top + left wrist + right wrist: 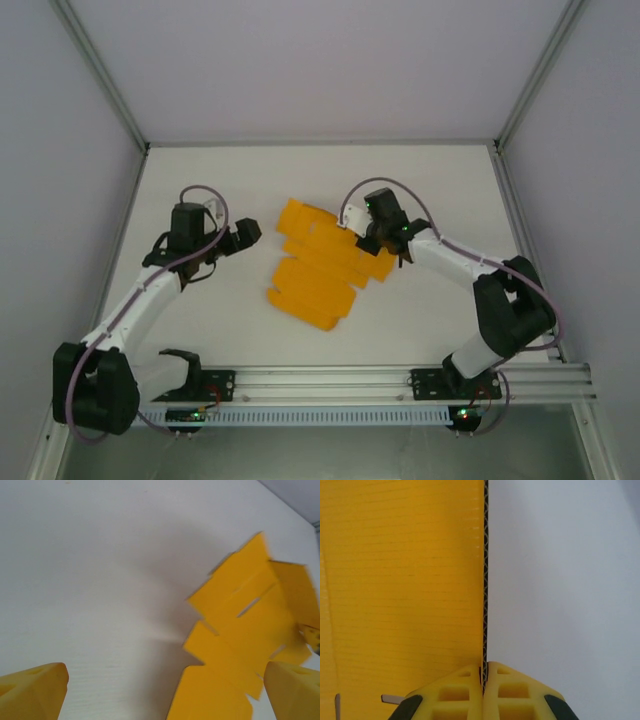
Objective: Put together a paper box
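The box (318, 268) (an unfolded sheet) is being clamped at one edge by the right gripper (483, 672). The left gripper (250, 233) is being held fully spread, empty, beside it.

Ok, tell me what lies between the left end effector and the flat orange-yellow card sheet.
Only bare white tabletop separates the open left end effector from the flat orange-yellow card sheet, seen in the top external and left wrist views.
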